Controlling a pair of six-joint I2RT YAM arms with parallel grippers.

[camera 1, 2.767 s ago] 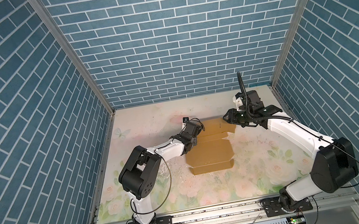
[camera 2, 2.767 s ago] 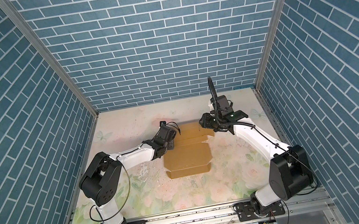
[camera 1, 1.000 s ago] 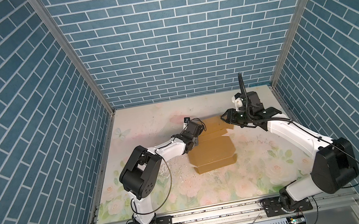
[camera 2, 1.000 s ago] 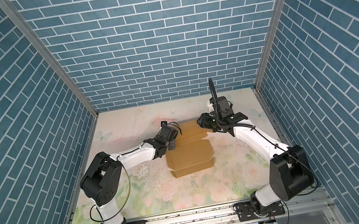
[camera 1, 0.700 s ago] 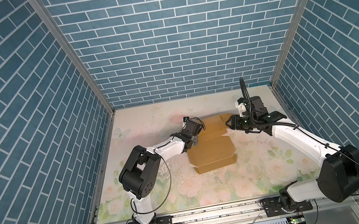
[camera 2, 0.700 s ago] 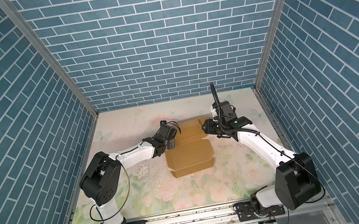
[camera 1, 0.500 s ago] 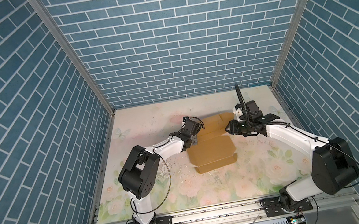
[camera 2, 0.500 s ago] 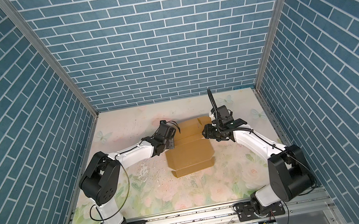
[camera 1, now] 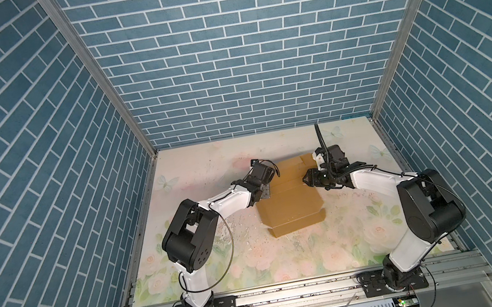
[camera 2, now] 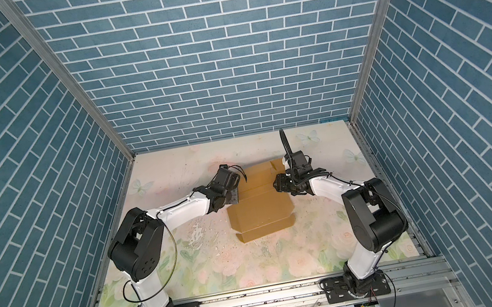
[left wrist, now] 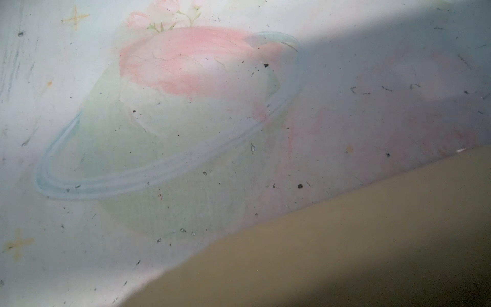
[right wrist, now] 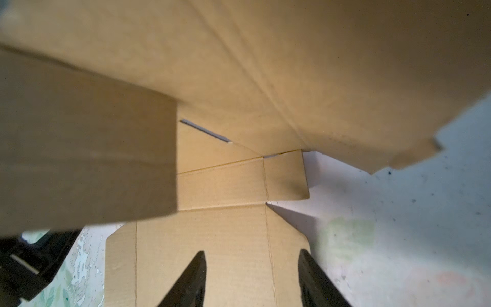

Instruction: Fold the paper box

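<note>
The paper box (camera 1: 290,202) (camera 2: 260,207) is a plain brown cardboard sheet, partly folded, in the middle of the table. My left gripper (camera 1: 265,192) (camera 2: 234,198) is at its left edge, shut on the cardboard. In the left wrist view the box (left wrist: 345,239) covers the jaws. My right gripper (camera 1: 305,180) (camera 2: 275,185) is at the box's far right side. In the right wrist view this gripper (right wrist: 252,253) stands open over a flat creased panel (right wrist: 225,239), nothing between its fingers. A raised flap (right wrist: 292,66) rises beyond it.
The floral table mat (camera 1: 223,266) is walled by blue brick panels (camera 1: 223,63) at the back and on both sides. A metal rail (camera 1: 296,298) with both arm bases runs along the front. Part of the left arm (right wrist: 26,265) shows in the right wrist view.
My right gripper has come down over the box's right side and its jaws have widened. The box has turned slightly. The left gripper has stayed on the left edge.
</note>
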